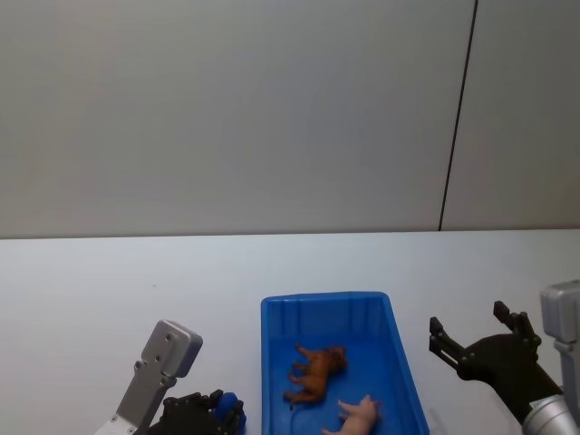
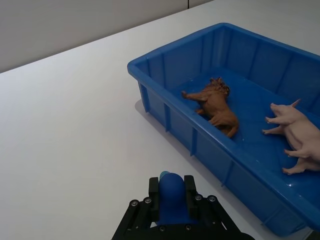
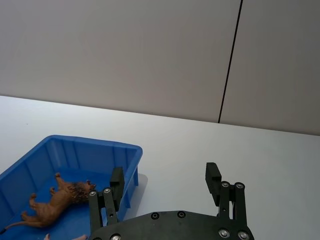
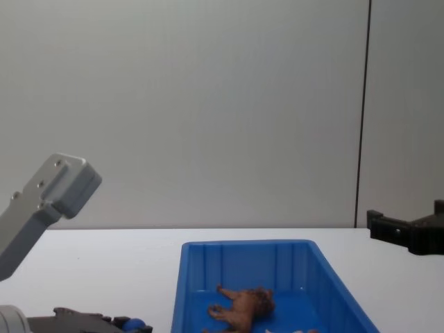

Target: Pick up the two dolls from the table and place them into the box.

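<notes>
Nearby — left tool (image 2: 172, 196) around blue toy (image 2: 171, 192)

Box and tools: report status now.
Left tool shut on blue toy, left of box. Right tool open, empty, right of box. Brown animal and pig inside. Nothing in the way.

left tool (image 2: 172, 192) clamped, right tool (image 3: 165, 182) spread
</notes>
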